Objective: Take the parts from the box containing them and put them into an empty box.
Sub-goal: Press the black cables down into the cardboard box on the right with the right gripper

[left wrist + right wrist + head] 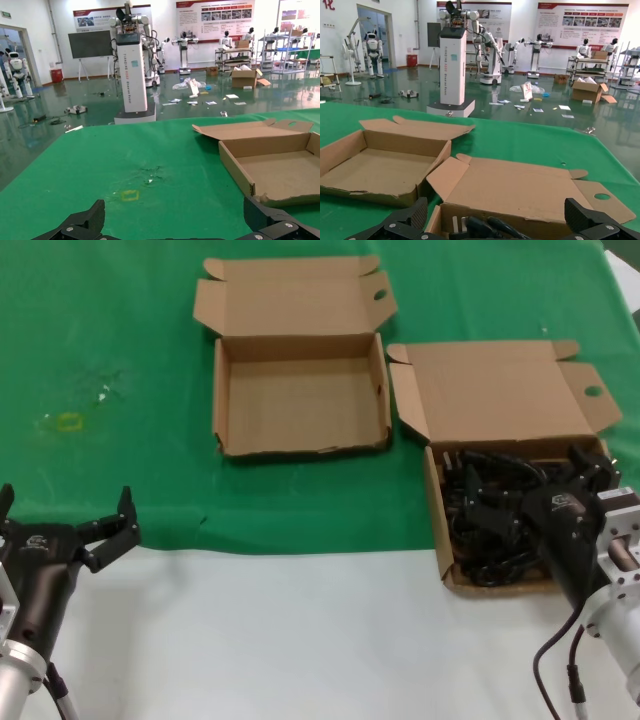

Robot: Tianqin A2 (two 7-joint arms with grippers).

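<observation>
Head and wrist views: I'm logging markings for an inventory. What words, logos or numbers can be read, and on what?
White pillar: vertical lettering, too small to read.
Wall posters: print too small to read.
Left gripper and right gripper: a white logo on each body, unreadable.
Empty box and box containing them: no print visible.

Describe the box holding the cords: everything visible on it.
The box containing them is a shallow brown cardboard mailer on the green cloth, at the robot's right and beside the empty box, apart from it. Its hinged lid lies folded back flat, with side flaps and one oval hole. Inside lies a tangle of black power cords with chunky plugs. The right gripper, fingers open, hovers over the far right corner.
</observation>
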